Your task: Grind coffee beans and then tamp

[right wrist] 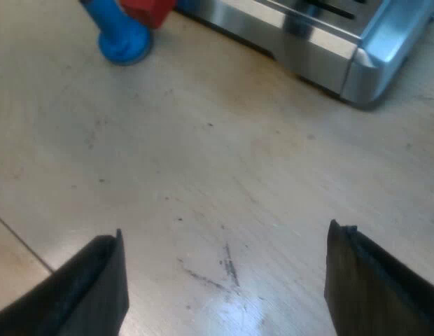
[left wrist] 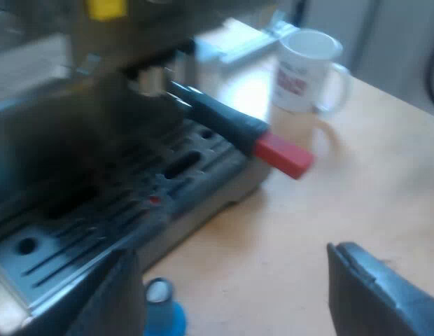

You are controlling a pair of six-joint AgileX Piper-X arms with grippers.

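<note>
Where it locks into the front of the espresso machine point(left wrist: 77, 133), the holder point(left wrist: 220, 120) shows a dark handle finishing in a red end point(left wrist: 283, 155), which juts out past the slotted drip tray point(left wrist: 84, 231) and over the bench point(left wrist: 357, 203).

Tamper point(left wrist: 164, 316): blue, upright on the bench, just beside the tray's edge. In the right wrist view it stands point(right wrist: 122, 31) close by the red end point(right wrist: 148, 10), near the machine's steel base point(right wrist: 322, 49).

Mug point(left wrist: 306, 68): white, red print, on the bench beyond the handle.

Left gripper point(left wrist: 238, 301): low over the bench by the tamper, jaws wide apart, holding nothing.

Right gripper point(right wrist: 227, 280): tipped down over scuffed bench, jaws wide apart, empty, well apart from the tamper.
</note>
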